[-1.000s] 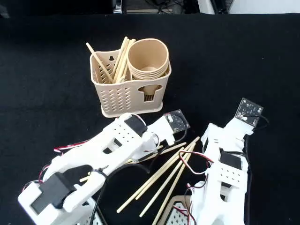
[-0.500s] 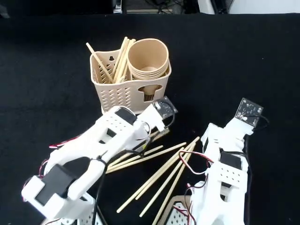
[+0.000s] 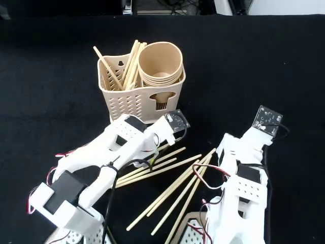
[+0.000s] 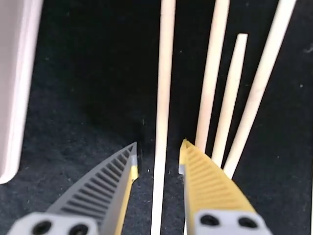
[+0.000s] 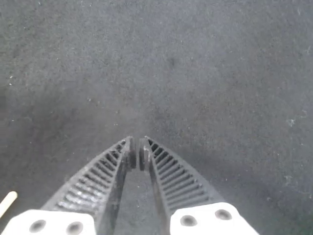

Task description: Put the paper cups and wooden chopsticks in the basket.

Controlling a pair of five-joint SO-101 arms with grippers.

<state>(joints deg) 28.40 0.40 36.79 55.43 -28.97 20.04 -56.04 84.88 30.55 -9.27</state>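
One chopstick (image 4: 165,73), flat on the surface (image 3: 51,76), is straddled lengthwise by the left gripper (image 4: 159,147), jaws parted and empty. The loose chopsticks (image 3: 177,188) are seen at 5 o'clock from the basket (image 3: 137,104). The right gripper (image 5: 135,149) is closed on nothing and judged farther.

Our left gripper (image 4: 157,156) points down, fingers apart. Our right gripper (image 5: 136,149) has fingertips pressed together.
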